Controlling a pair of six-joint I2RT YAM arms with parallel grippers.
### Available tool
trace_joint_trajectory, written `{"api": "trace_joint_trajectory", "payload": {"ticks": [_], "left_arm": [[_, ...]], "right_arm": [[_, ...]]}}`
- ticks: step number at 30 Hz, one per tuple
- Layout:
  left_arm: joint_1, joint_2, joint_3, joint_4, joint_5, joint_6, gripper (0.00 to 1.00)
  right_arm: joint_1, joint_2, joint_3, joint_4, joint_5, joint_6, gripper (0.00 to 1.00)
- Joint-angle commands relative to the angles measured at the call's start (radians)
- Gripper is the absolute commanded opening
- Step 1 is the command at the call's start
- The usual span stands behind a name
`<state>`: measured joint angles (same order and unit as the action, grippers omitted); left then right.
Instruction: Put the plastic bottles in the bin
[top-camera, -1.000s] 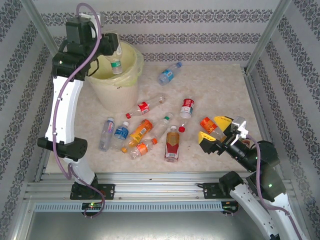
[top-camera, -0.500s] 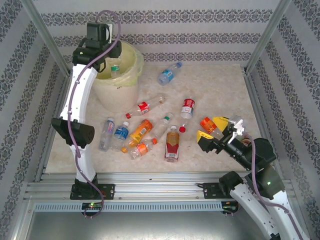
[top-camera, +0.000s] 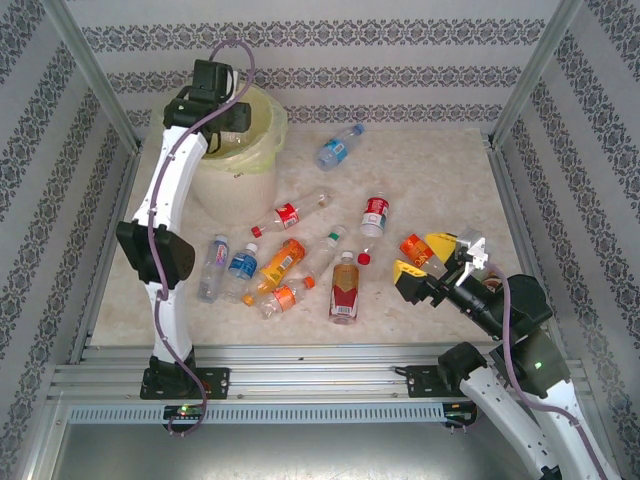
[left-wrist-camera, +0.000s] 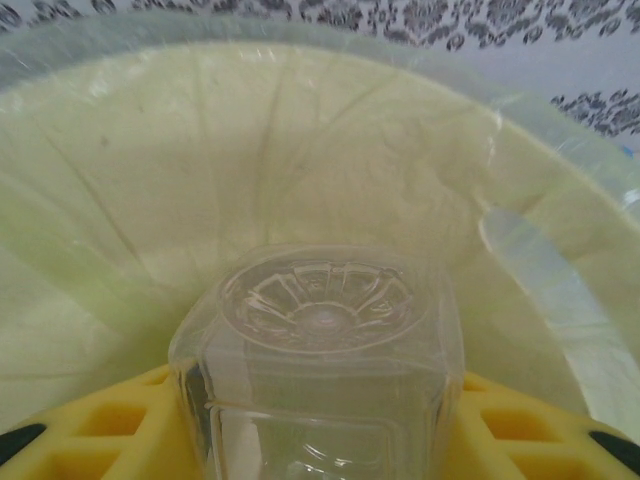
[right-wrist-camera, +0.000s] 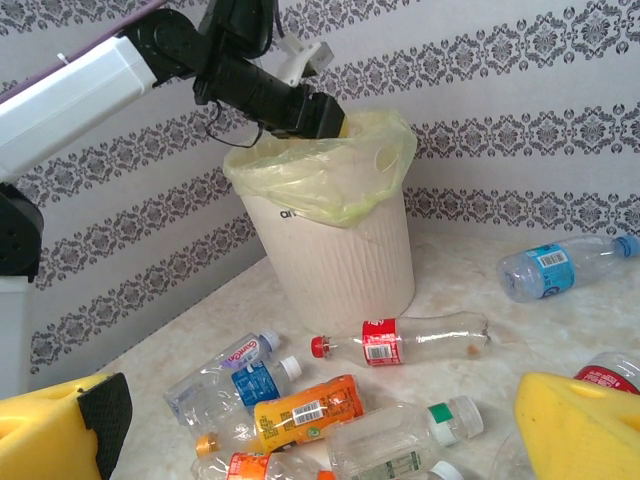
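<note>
My left gripper (left-wrist-camera: 315, 445) is shut on a clear plastic bottle (left-wrist-camera: 320, 350), base forward, held inside the open mouth of the bin (left-wrist-camera: 300, 150). From above, the left gripper (top-camera: 217, 122) reaches over the bin's rim (top-camera: 268, 112). The bin (right-wrist-camera: 340, 250) is a white bucket lined with a pale yellow bag. Several plastic bottles lie on the table: a red-labelled clear one (top-camera: 290, 213), an orange one (top-camera: 282, 260), a blue-labelled one (top-camera: 338, 149). My right gripper (top-camera: 428, 260) stands open, low at the right, beside a small orange bottle (top-camera: 414, 248).
A red-labelled bottle (top-camera: 375, 214) and an amber bottle (top-camera: 344, 288) lie mid-table. Clear bottles (top-camera: 213, 267) cluster at the front left. Metal frame posts (top-camera: 505, 195) and patterned walls close in the table. A bare strip of tabletop (top-camera: 440, 170) lies at the back right.
The left arm has come down into the bin's mouth, carrying the bottle. The right gripper has shifted only slightly.
</note>
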<state>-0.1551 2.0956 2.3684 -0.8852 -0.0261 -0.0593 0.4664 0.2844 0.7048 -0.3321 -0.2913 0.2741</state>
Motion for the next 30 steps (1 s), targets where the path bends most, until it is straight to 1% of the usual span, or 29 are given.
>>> {"api": "trace_joint_trajectory", "payload": {"ticks": [1, 9, 12, 15, 17, 18, 20, 30], "left_arm": [[0.009, 0.034, -0.031, -0.036, 0.025, -0.022, 0.5], [0.009, 0.045, -0.119, -0.024, 0.024, -0.035, 0.53], [0.01, 0.044, -0.122, -0.027, 0.035, -0.042, 0.61], [0.011, 0.038, -0.118, -0.034, 0.047, -0.051, 0.71], [0.012, 0.027, -0.116, -0.035, 0.055, -0.057, 0.79], [0.013, 0.021, -0.111, -0.036, 0.064, -0.058, 0.84], [0.016, 0.006, -0.101, -0.039, 0.076, -0.061, 1.0], [0.016, -0.102, -0.075, -0.045, 0.144, -0.082, 1.0]], "right_arm": [[-0.005, 0.002, 0.027, -0.002, 0.016, -0.004, 0.98], [-0.006, 0.015, 0.027, -0.004, 0.014, -0.005, 0.98], [-0.005, 0.018, 0.028, -0.005, 0.017, -0.006, 0.98], [-0.005, 0.019, 0.028, -0.007, 0.016, -0.004, 0.98], [-0.004, 0.019, 0.027, -0.007, 0.017, -0.004, 0.98], [-0.005, 0.019, 0.027, -0.007, 0.017, -0.004, 0.98], [-0.005, 0.022, 0.027, -0.006, 0.015, -0.004, 0.98], [-0.005, 0.032, 0.024, -0.005, 0.026, -0.001, 0.98]]}}
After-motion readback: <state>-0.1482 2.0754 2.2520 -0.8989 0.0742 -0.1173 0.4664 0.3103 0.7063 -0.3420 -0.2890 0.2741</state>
